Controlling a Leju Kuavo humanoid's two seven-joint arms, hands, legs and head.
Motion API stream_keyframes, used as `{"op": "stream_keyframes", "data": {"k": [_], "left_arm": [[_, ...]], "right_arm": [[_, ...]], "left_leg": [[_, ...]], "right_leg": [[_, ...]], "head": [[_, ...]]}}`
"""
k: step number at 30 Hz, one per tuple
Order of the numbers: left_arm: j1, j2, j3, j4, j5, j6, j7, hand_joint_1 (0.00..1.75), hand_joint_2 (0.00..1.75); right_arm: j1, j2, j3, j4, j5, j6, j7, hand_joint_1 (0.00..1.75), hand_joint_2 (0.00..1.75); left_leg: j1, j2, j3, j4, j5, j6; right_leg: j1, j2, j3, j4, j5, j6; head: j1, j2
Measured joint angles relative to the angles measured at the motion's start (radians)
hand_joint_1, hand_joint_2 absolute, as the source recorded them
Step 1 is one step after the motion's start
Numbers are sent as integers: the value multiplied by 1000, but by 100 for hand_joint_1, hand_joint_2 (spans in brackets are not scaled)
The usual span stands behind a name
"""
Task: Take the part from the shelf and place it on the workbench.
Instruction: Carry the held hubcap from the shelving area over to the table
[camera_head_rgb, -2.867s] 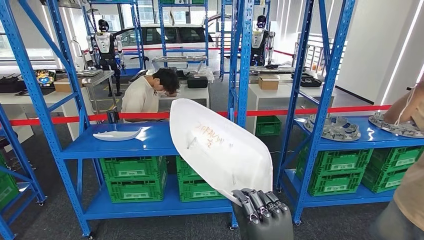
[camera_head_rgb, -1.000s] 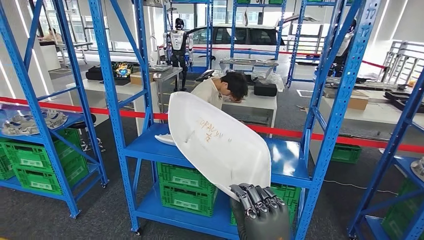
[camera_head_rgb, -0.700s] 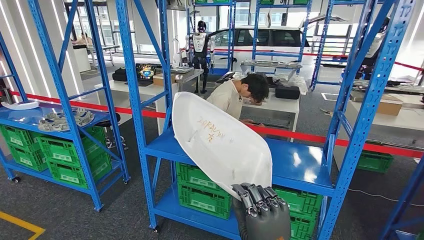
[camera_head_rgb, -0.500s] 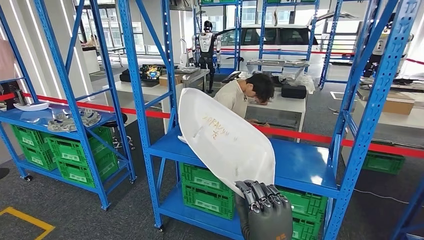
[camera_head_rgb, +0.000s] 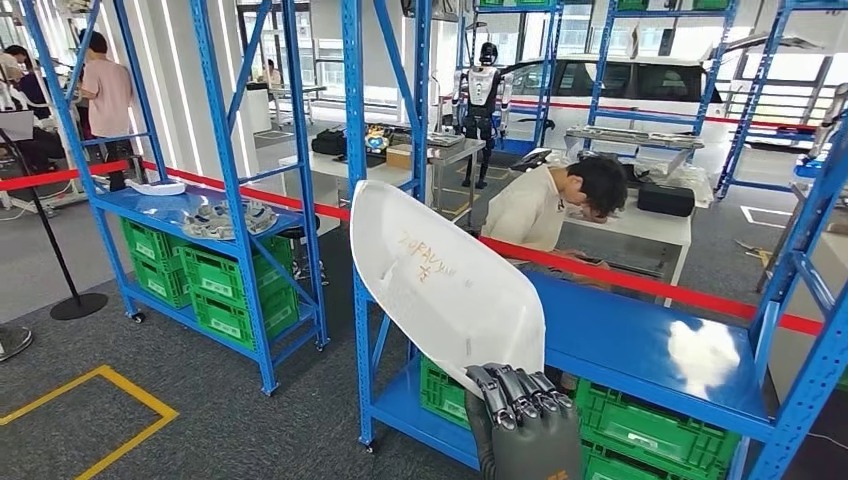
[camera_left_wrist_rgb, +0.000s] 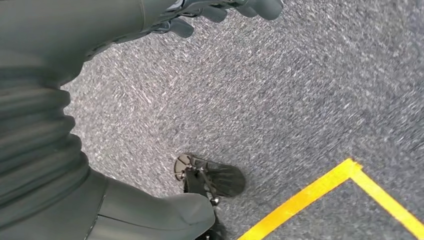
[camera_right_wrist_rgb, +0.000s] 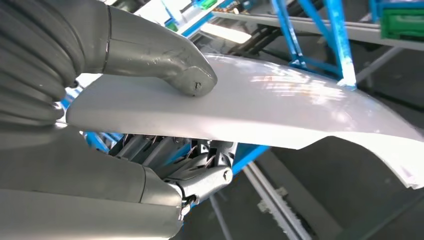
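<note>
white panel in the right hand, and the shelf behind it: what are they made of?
Panel: looks like thin moulded plastic or composite, smooth semi-gloss white; it shows soft highlights and a thin curved edge beside the right hand. Could be painted sheet metal.
Shelf: likely steel, glossy blue paint; the deck mirrors the lights.

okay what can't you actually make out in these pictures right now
- Orange handwriting on the large white curved plastic panel, head view: too small and faint to read.
- Right hand, head view: palm and thumb hidden behind its own dark fingers and the panel's lower edge.
- Panel's far end, right wrist view: cut off by the picture's edge.
- Left hand, left wrist view: mostly cut off at the edge; open or closed unclear.
- Seated person: bent over, hands low by the red tape, hard to make out.
</note>
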Motion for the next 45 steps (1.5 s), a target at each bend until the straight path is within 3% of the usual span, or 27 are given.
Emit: {"op": "stream_keyframes", "data": {"k": [2, 3, 4, 5, 8, 10, 12, 14, 16, 17, 19, 20, 22, 24, 25, 28, 30, 32, 34, 35, 36, 37, 38, 40, 41, 43, 45], "left_arm": [[-2, 0, 0, 0, 0, -3, 0, 0, 175], [-2, 0, 0, 0, 0, -4, 0, 0, 175], [-1, 0, 0, 0, 0, -4, 1, 0, 175], [0, 0, 0, 0, 0, -4, 1, 0, 175], [-1, -1, 0, 0, 0, -4, 1, 0, 175], [-2, -2, 0, 0, 0, -4, 0, 0, 175], [0, -2, 0, 0, 0, -5, 0, 0, 175], [2, -1, 1, 0, 0, -5, -1, 0, 175], [1, -1, 1, 0, 0, -5, -1, 0, 175], [0, -1, 1, 0, 0, -5, -1, 0, 175], [0, -2, 1, 0, 0, -5, -1, 0, 175], [0, -1, 1, 0, 0, -5, -1, 0, 175], [1, -1, 1, 0, 1, -5, -1, 0, 175], [-1, -1, 1, 0, 1, -5, -1, 0, 175], [-2, -1, 1, 0, 1, -5, -1, 0, 175], [-1, -1, 1, 0, 1, -6, -1, 0, 175], [-1, 0, 2, 0, 1, -6, -2, 0, 175], [-4, 0, 2, -1, 1, -6, -3, 0, 175], [-5, 0, 2, 0, 2, -6, -4, 0, 175], [-4, 0, 2, 0, 2, -6, -4, 0, 175], [-2, 0, 2, 0, 2, -6, -4, 0, 175], [-2, 0, 2, 0, 2, -5, -4, 0, 175], [-2, 0, 2, 0, 2, -5, -4, 0, 175], [-3, 0, 2, -1, 3, -4, -6, 0, 175], [-3, 0, 3, -1, 3, -4, -6, 0, 175], [0, 0, 4, -1, 3, -4, -7, 0, 175], [2, 0, 6, 0, 3, -4, -8, 0, 175]], "right_arm": [[1, -9, 6, 0, 0, 5, 12, 175, 175], [2, -13, 9, 0, 0, 8, 17, 175, 175], [2, -16, 12, 0, 0, 10, 20, 175, 175], [2, -19, 15, 0, 0, 10, 22, 175, 175], [-6, -25, 25, 0, 0, 10, 23, 175, 175], [-12, -28, 30, 0, 0, 10, 22, 175, 175], [-15, -28, 32, 0, 0, 11, 19, 175, 175], [-18, -28, 33, -1, 0, 12, 17, 175, 175], [-20, -27, 35, -1, 0, 13, 16, 175, 175], [-18, -27, 36, -1, 0, 13, 16, 175, 175], [-16, -28, 39, -1, 0, 14, 16, 175, 175], [-15, -28, 41, -1, 0, 14, 16, 175, 175], [-16, -28, 43, -1, 0, 14, 16, 175, 175], [-17, -28, 43, -1, 0, 14, 15, 175, 175], [-17, -28, 43, -1, 0, 15, 14, 175, 175], [-22, -28, 46, -1, 0, 16, 12, 175, 175], [-26, -28, 48, -1, 0, 14, 7, 175, 175], [-27, -29, 48, 0, 0, 13, -1, 175, 175], [-24, -30, 50, 2, 0, 12, -6, 175, 175], [-23, -31, 50, 4, 0, 12, -8, 175, 175], [-23, -31, 50, 5, 0, 12, -10, 175, 175], [-24, -31, 50, 6, 0, 13, -14, 175, 175], [-26, -31, 50, 7, 0, 13, -16, 175, 175], [-30, -31, 52, 8, 0, 14, -18, 175, 175], [-31, -31, 53, 8, 0, 14, -17, 175, 175], [-36, -30, 56, 9, 0, 14, -11, 175, 175], [-44, -30, 59, 9, 0, 15, -2, 175, 175]], "left_leg": [[-2, -21, -2, 0, 1, 5], [-4, -33, -2, 1, 1, 6], [-6, -45, -3, 1, 1, 7], [-7, -58, -3, 2, 1, 7], [-8, -91, -2, 4, 3, 3], [-7, -108, -6, 2, 6, -8], [-5, -124, -11, -2, 10, -23], [-8, -92, -23, 16, -5, -31], [-11, -33, -63, 102, -56, -36], [-10, -16, -93, 166, -88, -39], [-6, -8, -134, 258, -118, -45], [-5, -5, -131, 255, -107, -48], [-5, 16, -71, 148, -50, -49], [-8, 55, -8, 33, -12, -40], [-10, 65, 6, 6, -7, -34], [-11, 41, 5, -3, -3, -14], [-8, 21, 5, -8, 4, -2], [-5, 0, 2, -9, 7, 5], [-5, -24, -2, -7, 9, 7], [-5, -37, -3, -5, 9, 6], [-4, -51, -4, -3, 10, 5], [-3, -64, -5, -1, 10, 2], [-2, -75, -6, 1, 11, -2], [-1, -97, -12, 3, 14, -15], [-1, -106, -15, 1, 16, -23], [2, -119, -22, -5, 23, -39], [1, -86, -40, 23, 3, -47]], "right_leg": [[0, 29, -70, 135, -55, 0], [2, 33, -101, 188, -68, -2], [3, 35, -116, 206, -61, -6], [4, 39, -112, 183, -35, -11], [9, 82, -28, -13, 66, -28], [12, 100, -1, -77, 80, -32], [14, 83, 4, -84, 83, -37], [11, 64, 13, -97, 90, -49], [11, 41, 18, -105, 93, -59], [12, 29, 18, -105, 92, -63], [14, 4, 18, -104, 91, -64], [14, -8, 17, -103, 90, -64], [14, -29, 18, -99, 87, -59], [19, -46, 17, -91, 79, -50], [22, -54, 17, -87, 76, -46], [21, -71, 19, -84, 71, -31], [14, -32, 3, -44, 43, -19], [8, 20, -50, 70, -16, -10], [5, 34, -105, 181, -54, -5], [3, 35, -112, 192, -47, -4], [0, 38, -99, 163, -22, -4], [-3, 48, -69, 101, 14, -5], [-7, 70, -35, 32, 41, -5], [-9, 105, 7, -59, 67, -7], [-6, 111, 10, -71, 65, -10], [-2, 90, 13, -76, 71, -23], [-3, 68, 18, -86, 79, -40]], "head": [[0, 0], [1, 0], [1, 0], [1, 0], [0, 0], [0, 0], [0, 0], [0, 0], [0, 0], [0, 0], [0, 0], [0, 0], [0, 0], [0, 0], [0, 0], [1, 0], [1, 0], [1, 0], [2, 0], [2, 0], [2, 0], [2, 0], [2, 0], [2, 0], [2, 0], [2, 0], [1, 0]]}}
